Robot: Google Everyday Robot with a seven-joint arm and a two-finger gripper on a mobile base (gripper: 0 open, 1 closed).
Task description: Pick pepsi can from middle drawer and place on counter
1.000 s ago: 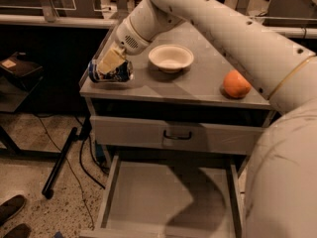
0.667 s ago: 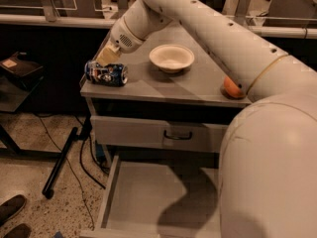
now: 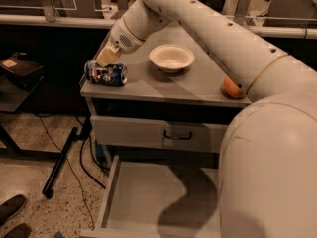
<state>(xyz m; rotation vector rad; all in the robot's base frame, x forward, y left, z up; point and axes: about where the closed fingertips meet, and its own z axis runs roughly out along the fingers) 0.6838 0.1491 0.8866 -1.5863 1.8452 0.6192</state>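
The pepsi can [image 3: 105,73] lies on its side on the counter [image 3: 193,83], at eight o'clock from the bowl [image 3: 171,57]. The middle drawer [image 3: 143,192] gapes at six. The gripper [image 3: 108,57] hangs just at the can's twelve; whether it is parted I cannot tell. I'd say only a clean lift away remains, without rolling the can.

We see a speckled floor [image 3: 29,148] at lower left, crossed by black cables [image 3: 81,155] and a dark stand leg [image 3: 60,162], with shoes [image 3: 12,208] in the corner. Pale-edged benches [image 3: 49,20] run along the top, dark beneath; the gripper [image 3: 108,57] hangs at upper left.
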